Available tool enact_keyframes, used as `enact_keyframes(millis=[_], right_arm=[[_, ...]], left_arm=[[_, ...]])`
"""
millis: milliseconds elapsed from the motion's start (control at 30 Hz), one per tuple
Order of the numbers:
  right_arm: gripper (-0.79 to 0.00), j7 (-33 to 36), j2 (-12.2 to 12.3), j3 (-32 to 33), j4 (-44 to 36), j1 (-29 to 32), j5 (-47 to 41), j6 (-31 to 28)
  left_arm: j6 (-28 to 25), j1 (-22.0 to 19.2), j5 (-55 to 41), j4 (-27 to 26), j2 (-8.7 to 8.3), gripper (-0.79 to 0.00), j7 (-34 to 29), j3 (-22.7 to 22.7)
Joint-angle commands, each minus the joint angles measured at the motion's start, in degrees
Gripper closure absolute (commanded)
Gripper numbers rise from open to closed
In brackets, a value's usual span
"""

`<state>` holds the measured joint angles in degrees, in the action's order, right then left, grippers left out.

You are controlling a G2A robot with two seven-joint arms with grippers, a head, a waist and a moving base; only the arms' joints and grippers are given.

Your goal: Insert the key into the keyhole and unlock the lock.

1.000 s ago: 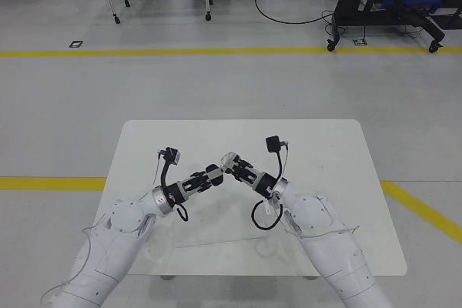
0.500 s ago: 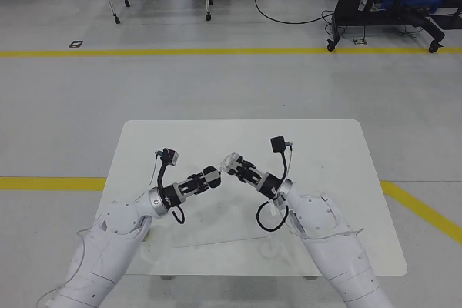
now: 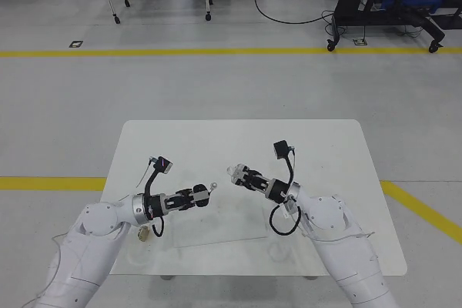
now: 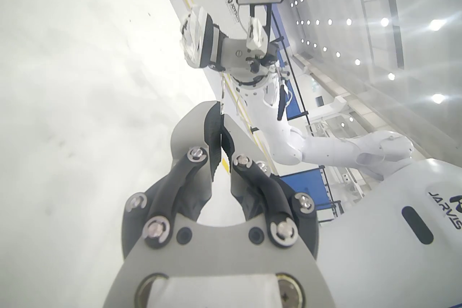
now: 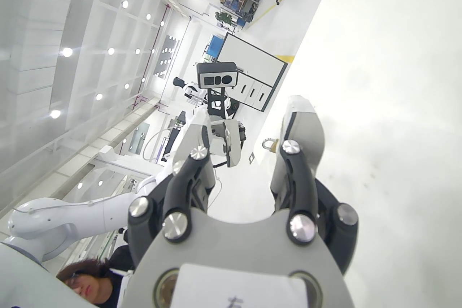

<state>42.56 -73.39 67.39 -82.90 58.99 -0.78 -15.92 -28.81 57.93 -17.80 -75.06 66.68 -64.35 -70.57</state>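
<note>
**Key pinched in left gripper, padlock lying apart at the surface's edge**

In the top view the two arms sit over the white surface (image 3: pixel 323 154) with a gap between them. The left gripper (image 3: pixel 206 191) is clenched on the key (image 3: pixel 212 185), whose round head juts out past the fingertips toward the right gripper (image 3: pixel 235 172).

The left wrist view adds the detail of the grasp. The dark pads (image 4: pixel 213 129) of the left gripper (image 4: pixel 217 114) are pressed together, and the key (image 4: pixel 222 96) appears edge-on as a slim sliver above them.

The right wrist view makes the other arm's state plain. The right gripper (image 5: pixel 249 121) is released, its fingers spread with nothing between them.

The padlock (image 3: pixel 144 235) is a small brass speck in the top view, on the surface near its front left edge, beside the left arm and well apart from both grippers. The right wrist view shows the padlock (image 5: pixel 270 144) with its arched shackle. Whether the shackle is latched cannot be told.
</note>
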Motion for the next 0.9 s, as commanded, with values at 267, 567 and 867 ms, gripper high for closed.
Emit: enact_keyframes(millis=[267, 567, 867], right_arm=[[-0.259, 6.8, -0.2, -3.6, 2.2, -2.5, -1.9, 1.9], [-0.142, 9.8, -0.1, -4.7, 2.6, -3.2, -3.0, 2.5], [0.000, 10.5, 0.1, -5.3, 2.8, -3.4, -3.3, 3.1]], left_arm=[[1.5, -2.0, -0.4, 2.6, 0.07, 0.000, -2.5, 2.7], [1.6, -2.9, 0.2, 4.1, 0.00, 0.000, -1.9, 3.6], [1.6, -3.6, -0.4, 5.4, 0.01, 0.000, -1.5, 4.6]])
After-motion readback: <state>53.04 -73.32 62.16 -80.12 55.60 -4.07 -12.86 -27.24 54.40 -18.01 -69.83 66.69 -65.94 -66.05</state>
